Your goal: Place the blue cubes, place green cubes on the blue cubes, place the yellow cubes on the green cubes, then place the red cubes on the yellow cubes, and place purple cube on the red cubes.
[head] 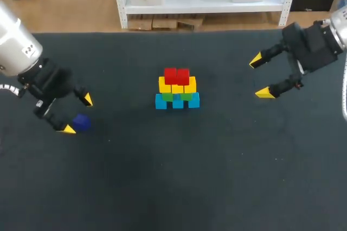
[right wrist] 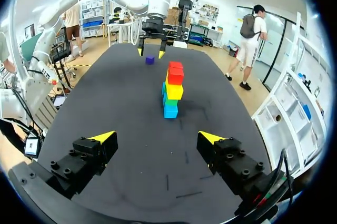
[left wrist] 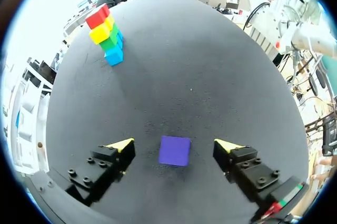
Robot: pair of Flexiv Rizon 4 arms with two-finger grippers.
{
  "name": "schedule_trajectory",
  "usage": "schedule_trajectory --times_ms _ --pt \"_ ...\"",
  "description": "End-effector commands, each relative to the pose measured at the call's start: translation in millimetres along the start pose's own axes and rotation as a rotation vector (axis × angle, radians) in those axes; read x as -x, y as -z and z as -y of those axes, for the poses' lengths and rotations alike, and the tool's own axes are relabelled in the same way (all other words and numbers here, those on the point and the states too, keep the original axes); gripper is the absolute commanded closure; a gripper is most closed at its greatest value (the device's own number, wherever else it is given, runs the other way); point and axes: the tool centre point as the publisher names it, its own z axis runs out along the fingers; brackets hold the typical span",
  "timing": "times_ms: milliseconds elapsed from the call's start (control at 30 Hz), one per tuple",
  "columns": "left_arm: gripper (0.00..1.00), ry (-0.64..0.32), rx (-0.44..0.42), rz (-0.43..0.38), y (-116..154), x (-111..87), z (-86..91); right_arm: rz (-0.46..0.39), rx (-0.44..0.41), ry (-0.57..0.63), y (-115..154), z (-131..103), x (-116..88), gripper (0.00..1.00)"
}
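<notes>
Head view: stack (head: 177, 90) sits mid-table (head: 227, 177), blue cubes at base, then green, then yellow, 2 red on top. Left gripper (head: 78, 114) is well left of the stack, jaws wide open, purple cube (head: 81, 122) between its fingers. Right gripper (head: 259, 77) is well right of the stack, wide open, empty.
Left wrist view: purple cube (left wrist: 175, 150) lies on the table between the 2 spread fingers, touching neither. Stack (left wrist: 108, 34) far ahead.
Right wrist view: right gripper (right wrist: 157, 137) gapes wide, holds nothing. Stack (right wrist: 172, 90) ahead, purple cube (right wrist: 150, 60) beyond it.
</notes>
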Motion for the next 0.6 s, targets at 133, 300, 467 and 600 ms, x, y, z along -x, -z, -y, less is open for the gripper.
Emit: schedule_trajectory --times_ms 133,300,467,600 --pt "0.53 0.001 -0.019 -0.006 -2.6 -2.5 -2.3 0.003 0.0 0.001 -0.3 0.1 -0.4 0.0" --pt "0.61 -0.001 -0.028 -0.009 -3.7 -2.4 -2.5 0.003 0.0 0.001 -0.3 0.1 -0.4 0.0" --pt "1.0 -0.001 -0.041 -0.019 -5.2 -1.7 -2.6 0.003 0.0 0.001 -0.3 0.1 -0.4 0.0" --pt "1.0 0.008 -0.022 -0.015 -1.2 0.5 -4.2 0.003 0.0 0.001 -0.3 0.1 -0.4 0.0"
